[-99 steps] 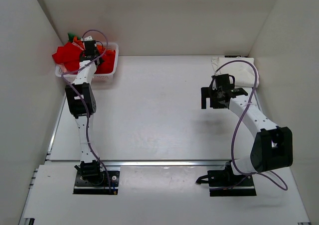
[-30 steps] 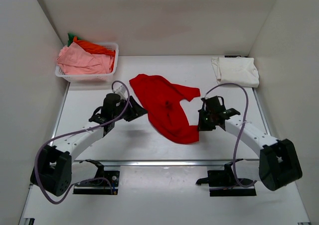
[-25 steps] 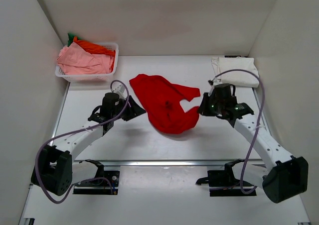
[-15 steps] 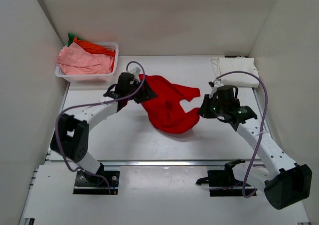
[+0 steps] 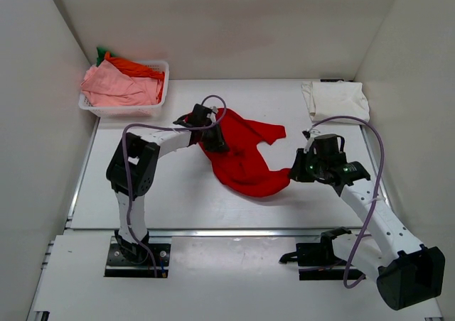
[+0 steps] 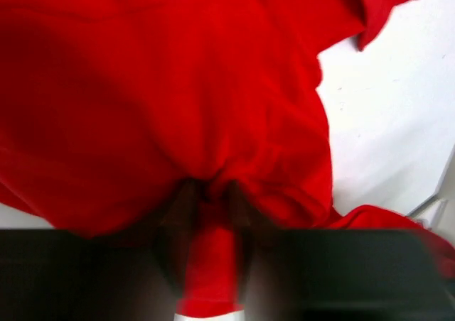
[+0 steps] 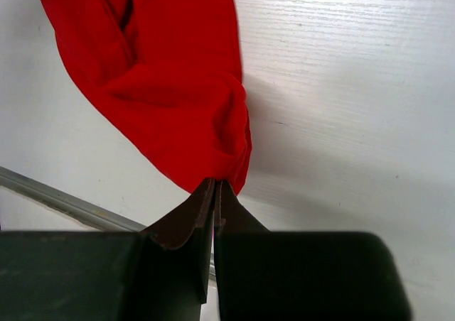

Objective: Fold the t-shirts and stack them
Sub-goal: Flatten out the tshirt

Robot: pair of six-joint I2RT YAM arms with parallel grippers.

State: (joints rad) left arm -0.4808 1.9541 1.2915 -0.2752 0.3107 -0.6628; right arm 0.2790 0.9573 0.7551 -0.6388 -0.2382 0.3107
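Three t-shirts, pink, orange and green, fill the basket. Right of the basket on the worktop, my right hand pinches the hem of the red t-shirt. My left hand, a second ago beside the shirt, now straddles its basket-side corner, closing on the cloth.

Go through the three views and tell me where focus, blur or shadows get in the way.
Left wrist: soft all over, the red t-shirt fills it and the left gripper is a dark smear, cloth between its fingers. Right wrist: sharp, the right gripper pinching the cloth's tip, a soft shadow on the table beside it. Top external: even light, faint shadows, no glare.
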